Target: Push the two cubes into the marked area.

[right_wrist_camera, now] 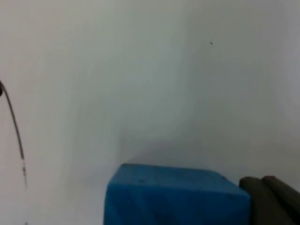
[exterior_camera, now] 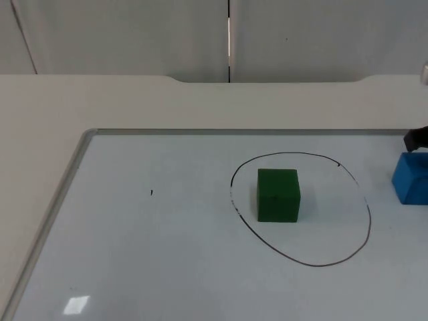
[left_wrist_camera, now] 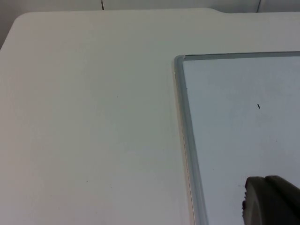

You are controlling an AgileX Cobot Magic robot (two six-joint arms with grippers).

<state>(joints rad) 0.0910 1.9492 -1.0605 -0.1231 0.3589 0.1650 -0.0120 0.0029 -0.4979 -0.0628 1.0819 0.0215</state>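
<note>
Sitting outside the drawn oval point(exterior_camera: 301, 210), just right of it, the blue cube point(exterior_camera: 410, 178) risks spinning wide off-centre under the right gripper point(exterior_camera: 416, 138), fingers shut; green cube point(exterior_camera: 278, 194) lies inside.

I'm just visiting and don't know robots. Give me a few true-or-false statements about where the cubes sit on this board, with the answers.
1. The green foam cube sits inside the black hand-drawn ring. True.
2. The blue foam cube is also inside that ring. False: it lies outside, beyond the ring's right side, at the top view's edge.
3. The two cubes touch each other. False: bare whiteboard and the ring line lie between them.
4. The right tool is close beside the blue cube. True: a dark part of it shows just behind the cube.
5. The left tool is pressing on the green cube. False: it waits over the board's corner, with no cube near it.
</note>
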